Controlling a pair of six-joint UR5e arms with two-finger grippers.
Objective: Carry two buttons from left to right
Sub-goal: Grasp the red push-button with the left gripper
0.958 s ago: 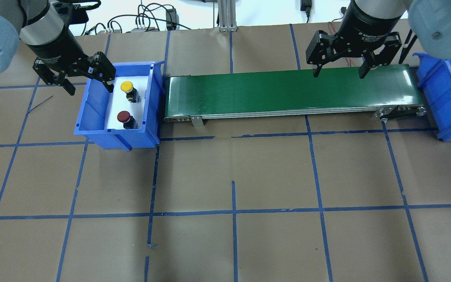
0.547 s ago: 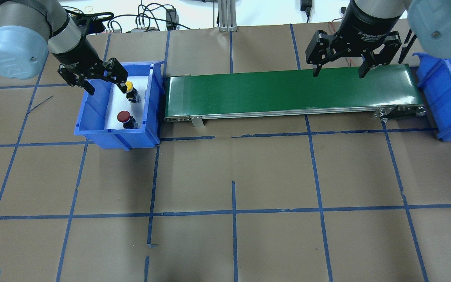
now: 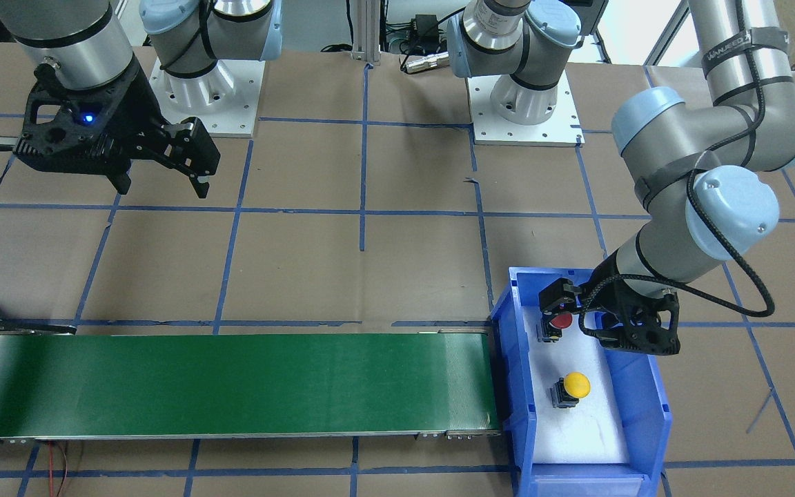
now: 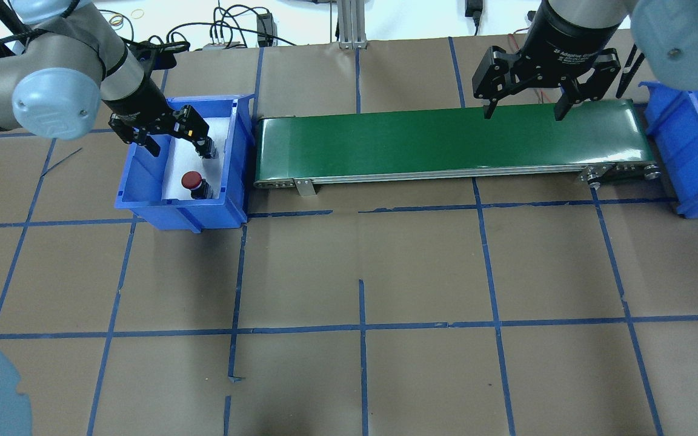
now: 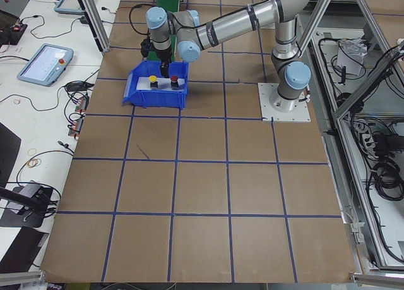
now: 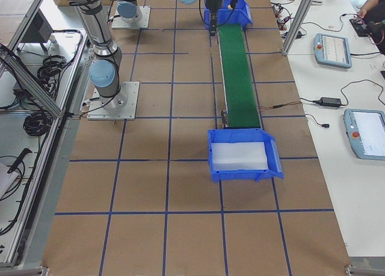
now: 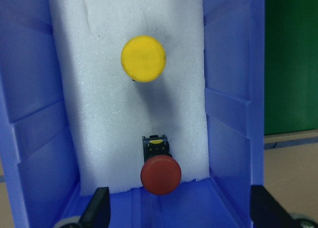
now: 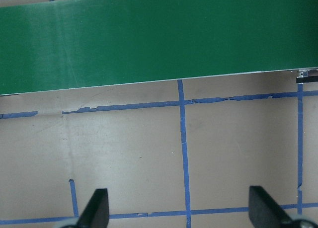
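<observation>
Left wrist-mounted view: yellow button [image 7: 143,58] and red button [image 7: 160,174] apart on white foam [image 7: 109,128] inside blue bin [image 7: 30,114]; red one nearest left end effector [image 7: 181,213], whose spread fingers [image 7: 97,210] touch neither. Overhead exterior view: same end effector hides yellow cap, red cap exposed. Exterior front-facing view: both caps exposed, end effector beside red cap. Right end effector [image 4: 524,109], jaws wide apart, hangs near green conveyor [image 4: 385,145] on bench [image 4: 385,272].

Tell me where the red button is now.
In the overhead view, the red button sits in the blue bin at the left end of the conveyor, nearer the robot than the yellow button.
</observation>
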